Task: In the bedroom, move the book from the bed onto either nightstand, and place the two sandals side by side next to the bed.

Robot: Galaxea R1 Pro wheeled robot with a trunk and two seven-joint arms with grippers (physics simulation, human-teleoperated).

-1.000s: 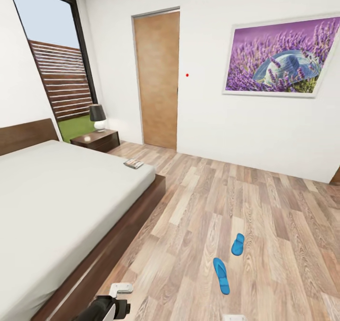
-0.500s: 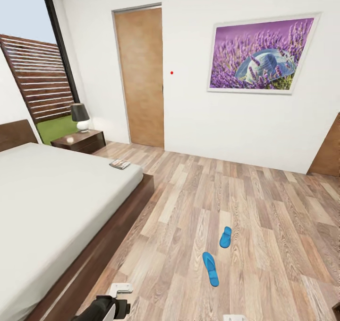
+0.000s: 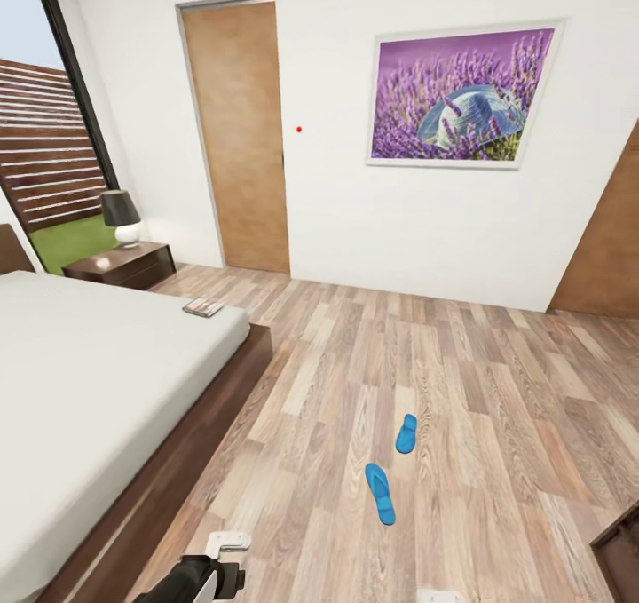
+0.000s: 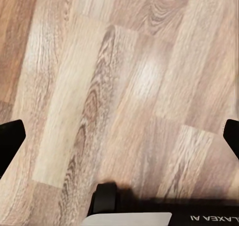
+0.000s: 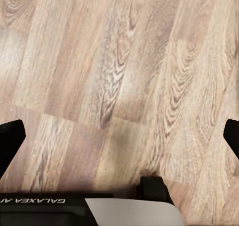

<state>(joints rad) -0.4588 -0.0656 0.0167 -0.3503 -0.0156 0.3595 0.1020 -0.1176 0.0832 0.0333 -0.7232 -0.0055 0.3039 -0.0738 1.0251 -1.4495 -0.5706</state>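
Head view: two bright blue flip-flop sandals [image 3: 389,470] lie apart on plank floor [image 3: 497,408] — approach w/ both grippers' jaws spread, aim nearer one first.

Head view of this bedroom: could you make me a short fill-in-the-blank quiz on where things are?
1. The book lies on a corner of the ____.
2. The two sandals are bright ____ and lie on the wooden floor.
3. On the nightstand stands a ____ with a dark shade.
4. The picture on the wall shows purple ____.

Missing words: bed; blue; lamp; flowers
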